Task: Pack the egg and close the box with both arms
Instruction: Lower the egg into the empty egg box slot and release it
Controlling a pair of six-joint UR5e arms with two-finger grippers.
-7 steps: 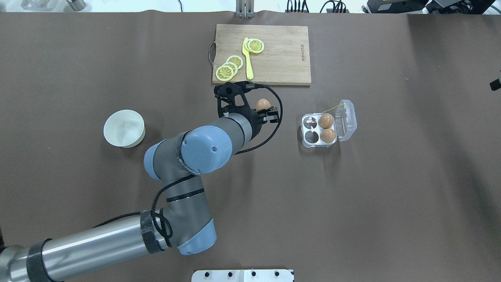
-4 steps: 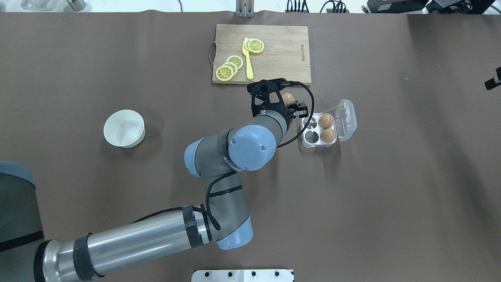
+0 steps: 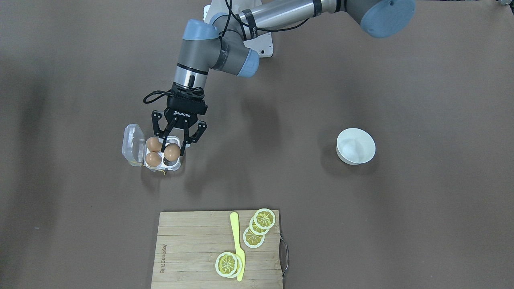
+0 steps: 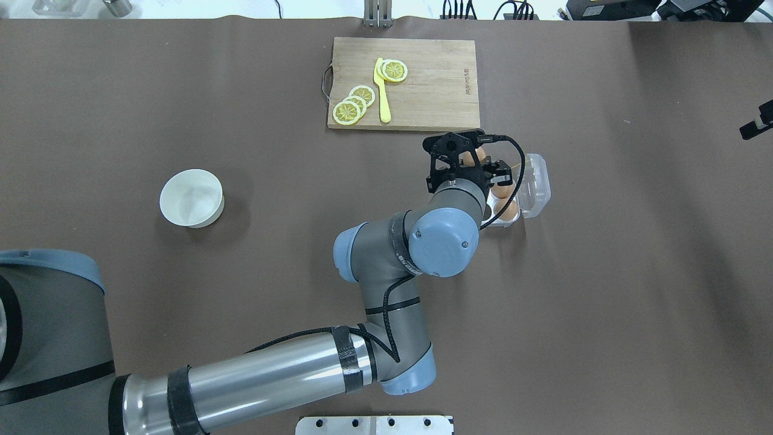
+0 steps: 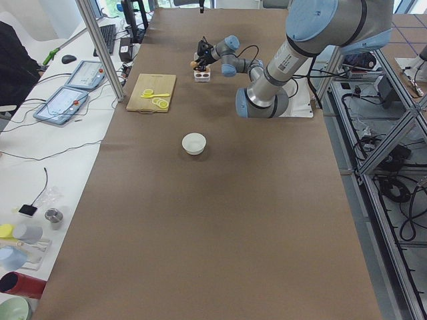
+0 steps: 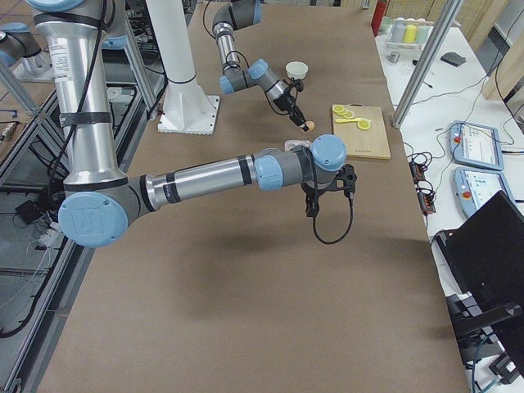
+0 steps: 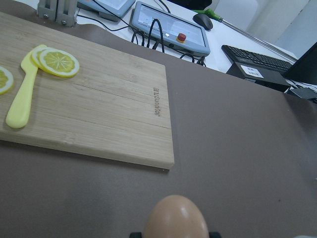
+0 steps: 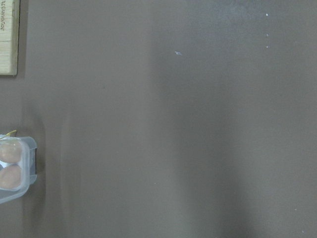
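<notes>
now the egg (image 3: pixel 172 152) sits within the left pincer (image 3: pixel 172 153).

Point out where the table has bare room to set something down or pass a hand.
Free: the wide stretch between the bowl and the cutting board, and the stretch right of the carton in the overhead view. Crowded: around the carton, where the left arm holds an egg over it, just beside the board's corner.

The bench (image 3: pixel 361 224) wore a matt brown, paper-like sheet. The chopping board (image 3: pixel 192 249) was pale wood with visible grain. Near the board, the box (image 3: pixel 131 145) was clear glossy plastic, and the egg (image 3: pixel 172 152) had a smooth, faintly sheened shell.
</notes>
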